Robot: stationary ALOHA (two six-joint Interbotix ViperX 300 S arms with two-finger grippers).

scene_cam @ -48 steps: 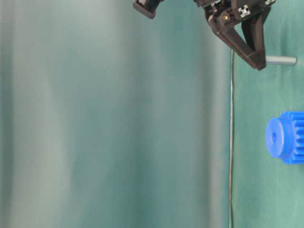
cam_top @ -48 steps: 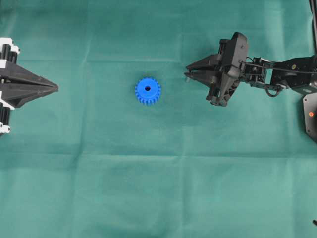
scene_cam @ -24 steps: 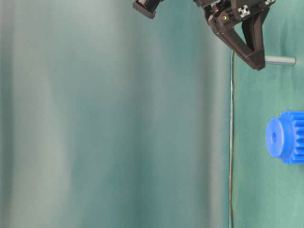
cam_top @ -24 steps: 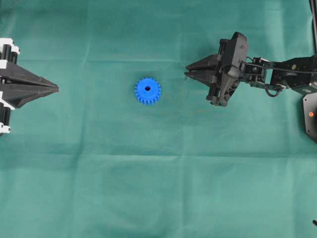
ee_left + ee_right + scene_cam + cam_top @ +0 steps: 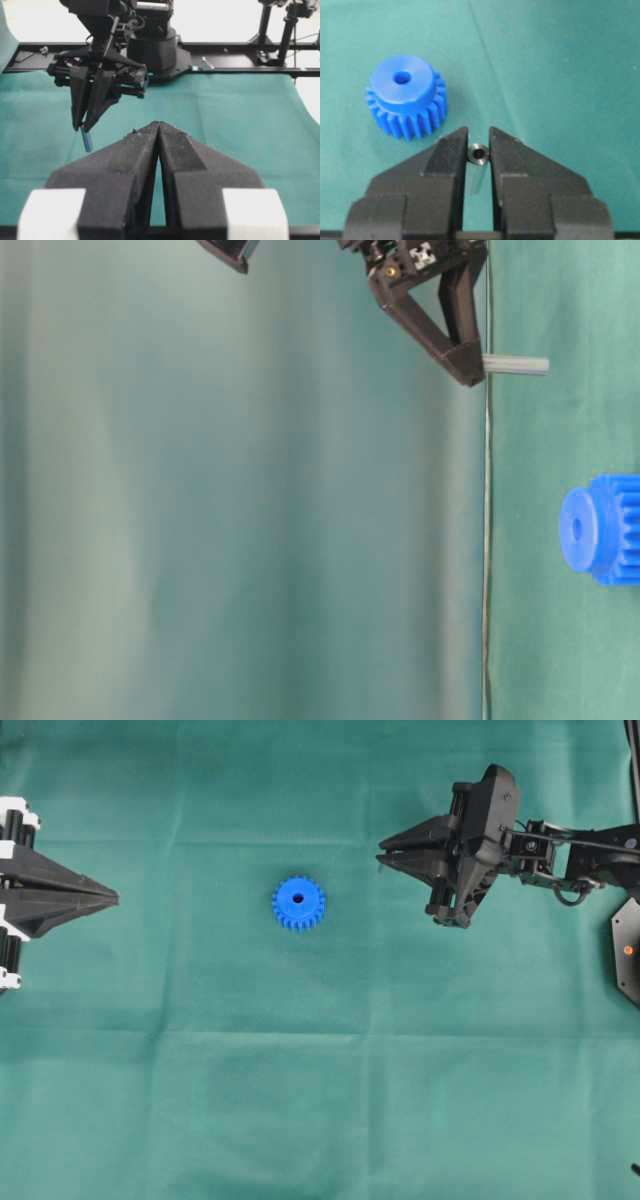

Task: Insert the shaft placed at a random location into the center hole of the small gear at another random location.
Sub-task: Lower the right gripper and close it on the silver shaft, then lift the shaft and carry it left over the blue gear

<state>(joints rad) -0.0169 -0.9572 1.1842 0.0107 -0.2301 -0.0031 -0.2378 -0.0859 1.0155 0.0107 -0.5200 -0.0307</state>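
Observation:
The small gear (image 5: 298, 904) is bright blue and lies flat on the green cloth, its center hole (image 5: 298, 898) facing up. My right gripper (image 5: 381, 856) hangs to the right of it, above the cloth, shut on the shaft (image 5: 479, 153), a short silver pin. The pin sticks out below the fingertips (image 5: 466, 368) as the shaft (image 5: 516, 365) points toward the cloth. From the right wrist, the small gear (image 5: 406, 96) sits ahead and to the left. My left gripper (image 5: 114, 898) rests at the far left, shut and holding nothing, as the left gripper (image 5: 159, 126) shows.
Green cloth (image 5: 320, 1100) covers the whole table. A black plate with a red dot (image 5: 628, 950) sits at the right edge. The right arm's base and a black frame rail (image 5: 235, 50) stand behind the cloth in the left wrist view.
My right gripper has risen off the cloth with the shaft in it. The gear and the left gripper have not moved.

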